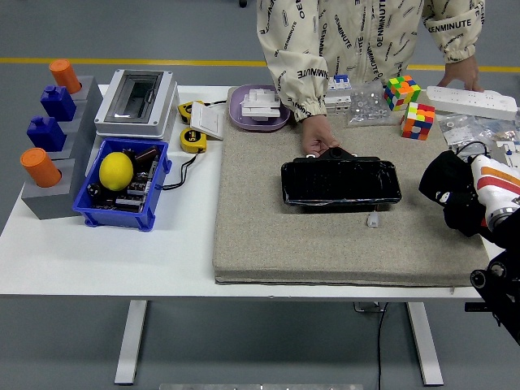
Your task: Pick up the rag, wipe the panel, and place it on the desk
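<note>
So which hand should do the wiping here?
The right hand. It holds the black rag just right of the panel, which a person's hand steadies at its far edge. The left arm is out of view.

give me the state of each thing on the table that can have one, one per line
panel: flat on the grey mat, far edge held by the person's hand
rag: gripped in the right hand, off the mat
yellow ball: in the blue bin
tape measure: closed, on the table
breaker box: lid shut
purple tray: holding white parts
left hand: out of view
</note>
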Available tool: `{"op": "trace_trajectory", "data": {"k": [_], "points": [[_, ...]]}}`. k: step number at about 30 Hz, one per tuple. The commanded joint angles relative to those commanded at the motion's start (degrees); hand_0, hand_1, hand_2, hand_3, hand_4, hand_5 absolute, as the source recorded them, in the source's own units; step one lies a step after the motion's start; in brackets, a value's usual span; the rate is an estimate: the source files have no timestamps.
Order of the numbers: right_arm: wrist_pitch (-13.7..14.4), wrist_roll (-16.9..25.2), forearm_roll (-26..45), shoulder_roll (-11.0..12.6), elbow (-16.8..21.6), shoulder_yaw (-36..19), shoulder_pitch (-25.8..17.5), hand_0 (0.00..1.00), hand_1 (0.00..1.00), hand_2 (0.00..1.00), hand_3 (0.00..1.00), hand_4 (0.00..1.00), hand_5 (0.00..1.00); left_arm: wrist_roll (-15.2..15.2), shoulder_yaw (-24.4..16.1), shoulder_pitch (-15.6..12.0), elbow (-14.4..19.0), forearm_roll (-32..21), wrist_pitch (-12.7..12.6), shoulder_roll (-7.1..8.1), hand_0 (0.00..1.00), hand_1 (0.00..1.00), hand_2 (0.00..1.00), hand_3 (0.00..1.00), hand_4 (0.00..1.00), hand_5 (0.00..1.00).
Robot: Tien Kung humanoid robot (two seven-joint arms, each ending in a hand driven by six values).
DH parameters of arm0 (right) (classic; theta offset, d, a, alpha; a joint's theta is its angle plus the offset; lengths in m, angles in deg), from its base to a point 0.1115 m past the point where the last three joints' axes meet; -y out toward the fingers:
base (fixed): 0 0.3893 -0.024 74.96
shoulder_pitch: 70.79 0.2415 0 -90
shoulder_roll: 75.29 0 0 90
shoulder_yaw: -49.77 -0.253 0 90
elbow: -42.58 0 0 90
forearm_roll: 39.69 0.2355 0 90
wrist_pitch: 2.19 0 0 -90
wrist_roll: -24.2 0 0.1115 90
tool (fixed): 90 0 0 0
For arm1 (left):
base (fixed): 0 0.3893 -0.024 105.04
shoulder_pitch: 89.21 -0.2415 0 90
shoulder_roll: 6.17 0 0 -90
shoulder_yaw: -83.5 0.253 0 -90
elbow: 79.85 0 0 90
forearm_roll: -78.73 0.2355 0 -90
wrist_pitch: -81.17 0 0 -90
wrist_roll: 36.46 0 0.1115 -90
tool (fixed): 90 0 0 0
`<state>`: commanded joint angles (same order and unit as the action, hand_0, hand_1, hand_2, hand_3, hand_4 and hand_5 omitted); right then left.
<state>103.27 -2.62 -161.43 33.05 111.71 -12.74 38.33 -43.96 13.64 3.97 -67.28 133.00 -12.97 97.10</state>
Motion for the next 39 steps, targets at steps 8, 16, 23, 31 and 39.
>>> {"op": "trace_trajectory", "data": {"k": [8,16,23,31,39], "points": [[0.0,-0.3,0.6,-2.6,-0.5,0.7,2.7,0.383,0.438,0.508,0.521,0.923,0.244,0.0,0.5,-0.1,0.0,-0.2,0.0,0.22,0.652,0.663,0.695,0.58,0.678,0.441],[-0.2,-0.4,0.7,-4.8,-1.5,2.3,5.2,0.383,0.439,0.509,0.522,0.918,0.245,0.0,0.9,-0.2,0.0,-0.3,0.0,0.4,0.651,0.664,0.695,0.579,0.68,0.446],[0.0,-0.3,1.1,-5.9,-2.8,3.8,6.9,0.383,0.438,0.508,0.522,0.918,0.245,0.0,1.3,-0.1,0.0,-0.5,0.0,0.56,0.652,0.662,0.695,0.58,0.678,0.443],[0.1,-0.3,1.6,-7.3,-4.4,5.1,7.5,0.383,0.438,0.509,0.522,0.917,0.247,0.0,1.3,0.1,0.0,-0.6,0.0,0.5,0.652,0.663,0.695,0.579,0.679,0.445],[0.2,-0.1,1.7,-8.6,-6.1,7.3,9.3,0.383,0.438,0.509,0.522,0.917,0.248,0.0,1.1,0.4,0.0,-0.4,0.0,0.55,0.652,0.662,0.695,0.579,0.679,0.445]]}}
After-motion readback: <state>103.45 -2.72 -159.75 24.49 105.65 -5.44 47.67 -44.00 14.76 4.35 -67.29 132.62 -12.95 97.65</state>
